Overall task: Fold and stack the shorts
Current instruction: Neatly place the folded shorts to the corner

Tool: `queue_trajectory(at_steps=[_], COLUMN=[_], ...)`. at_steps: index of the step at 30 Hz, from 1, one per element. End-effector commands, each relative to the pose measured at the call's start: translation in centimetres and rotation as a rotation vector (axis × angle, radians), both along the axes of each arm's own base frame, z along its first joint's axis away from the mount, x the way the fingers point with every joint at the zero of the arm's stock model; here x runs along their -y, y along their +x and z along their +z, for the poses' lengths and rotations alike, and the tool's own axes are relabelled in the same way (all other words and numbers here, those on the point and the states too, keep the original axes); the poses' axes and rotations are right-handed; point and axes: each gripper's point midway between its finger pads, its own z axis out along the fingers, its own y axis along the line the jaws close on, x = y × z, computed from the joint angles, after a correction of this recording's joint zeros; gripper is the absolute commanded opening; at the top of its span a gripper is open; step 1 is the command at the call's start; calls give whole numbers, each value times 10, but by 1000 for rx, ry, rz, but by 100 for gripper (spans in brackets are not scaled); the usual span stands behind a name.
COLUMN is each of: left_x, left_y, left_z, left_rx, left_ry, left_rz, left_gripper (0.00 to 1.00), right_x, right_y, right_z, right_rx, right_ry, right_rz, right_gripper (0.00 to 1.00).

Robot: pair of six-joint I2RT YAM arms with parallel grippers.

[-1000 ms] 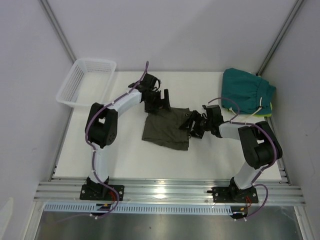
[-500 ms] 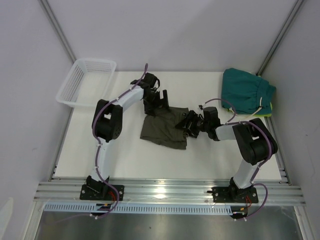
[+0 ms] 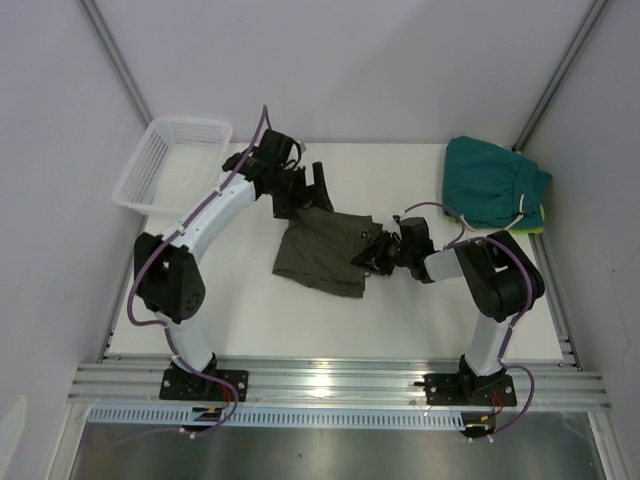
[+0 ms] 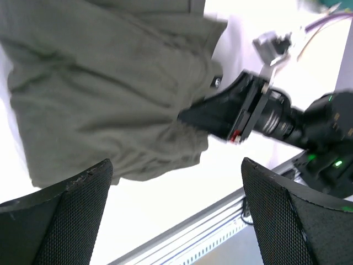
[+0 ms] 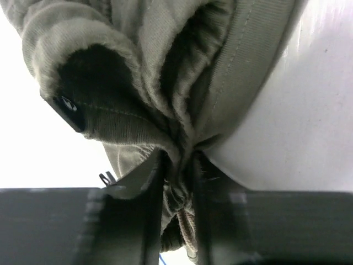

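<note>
The olive-green shorts [image 3: 322, 250] lie rumpled in the middle of the white table. My right gripper [image 3: 366, 256] is shut on their right edge; in the right wrist view a bunched fold of olive cloth [image 5: 176, 165] is pinched between the two fingers. My left gripper [image 3: 304, 192] hovers just beyond the shorts' far edge, open wide, with nothing between its fingers [image 4: 60, 221]; below it the left wrist view shows the shorts [image 4: 105, 94] and the right gripper [image 4: 190, 117] biting their edge. A folded teal pair of shorts [image 3: 495, 182] with a white drawstring rests at the back right corner.
A white mesh basket [image 3: 170, 165] stands at the back left, partly off the table. A yellow-green item [image 3: 535, 226] peeks out under the teal pair. The metal rail [image 3: 340, 385] runs along the near edge, and grey walls close in on both sides.
My right gripper has closed on the shorts' right edge and pushed slightly left, bunching the cloth. My left arm has swung further back and left, staying open.
</note>
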Motion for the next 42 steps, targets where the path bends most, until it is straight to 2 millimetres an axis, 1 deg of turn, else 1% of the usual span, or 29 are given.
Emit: queue_trajectory(at_steps=[1, 3, 4, 6, 9, 10, 12, 13, 14, 15, 16, 17, 18, 19, 20, 22, 23, 26, 27, 28, 31, 32, 33, 34, 35, 36, 39, 40, 42], left_x=[-11, -15, -17, -20, -22, -23, -25, -26, -26, -27, -28, -29, -29, -30, -30, -31, -32, -34, -35, -36, -38, -40, -40, -40, -41, -41, -41, -41, -41], left_y=[-19, -23, -25, -28, -33, -34, -38, -39, -40, -42, -43, -44, -46, -46, -47, -48, -49, -51, -53, -54, -57, -60, -60, -60, -63, -64, -68, -69, -69], left_z=[2, 5, 6, 11, 16, 16, 20, 20, 20, 20, 19, 20, 19, 18, 17, 16, 17, 17, 16, 16, 16, 15, 14, 14, 10, 8, 4, 3, 4], left_rx=[7, 13, 17, 28, 30, 32, 35, 36, 35, 35, 31, 32, 29, 29, 27, 23, 24, 25, 23, 23, 23, 21, 23, 29, 16, 14, 3, 1, 5], left_ry=[30, 38, 43, 45, 49, 51, 52, 53, 54, 57, 58, 62, 66, 67, 69, 75, 78, 83, 85, 89, 91, 94, 95, 89, 93, 90, 80, 78, 77], left_rz=[-15, -18, -18, -20, -24, -25, -28, -29, -31, -34, -37, -39, -43, -44, -47, -50, -52, -52, -53, -51, -53, -50, -49, -45, -43, -43, -39, -38, -35], left_gripper=[99, 99, 99, 99, 99, 100, 99, 99, 99, 99, 99, 99, 99, 99, 99, 99, 99, 99, 99, 99, 99, 99, 99, 99, 99, 99, 99, 99, 99], right_x=[25, 29, 33, 38, 50, 59, 71, 81, 87, 91, 101, 104, 109, 113, 119, 123, 125, 128, 126, 122, 104, 98, 87, 82, 77, 67, 44, 29, 20], right_y=[6, 27, 30, 48, 68, 79, 92, 105, 112, 118, 132, 136, 139, 145, 154, 163, 171, 180, 186, 186, 178, 172, 157, 150, 143, 129, 107, 94, 84], right_z=[-24, -3, 1, 24, 47, 59, 69, 82, 87, 85, 96, 96, 84, 83, 89, 84, 90, 85, 92, 85, 87, 92, 80, 78, 83, 72, 71, 67, 67], right_rx=[-61, 5, 16, 68, 121, 125, 148, 168, 174, 163, 174, 169, 130, 130, 142, 138, 158, 151, 162, 139, 120, 132, 113, 103, 107, 90, 69, 65, 67], right_ry=[-164, -187, -210, -223, -245, -260, -309, -328, -333, -330, -326, -316, -322, -320, -302, -294, -292, -285, -273, -252, -218, -235, -243, -232, -216, -200, -165, -176, -181], right_rz=[-64, -95, -90, -98, -117, -134, -124, -127, -130, -123, -137, -114, -108, -109, -112, -113, -120, -110, -103, -82, -34, -32, -9, -17, -21, -5, 32, 72, 95], right_gripper=[16, 11, 7, 0, 0, 0, 0, 0, 0, 0, 0, 0, 0, 0, 0, 0, 0, 0, 0, 0, 0, 0, 0, 0, 0, 0, 0, 0, 0])
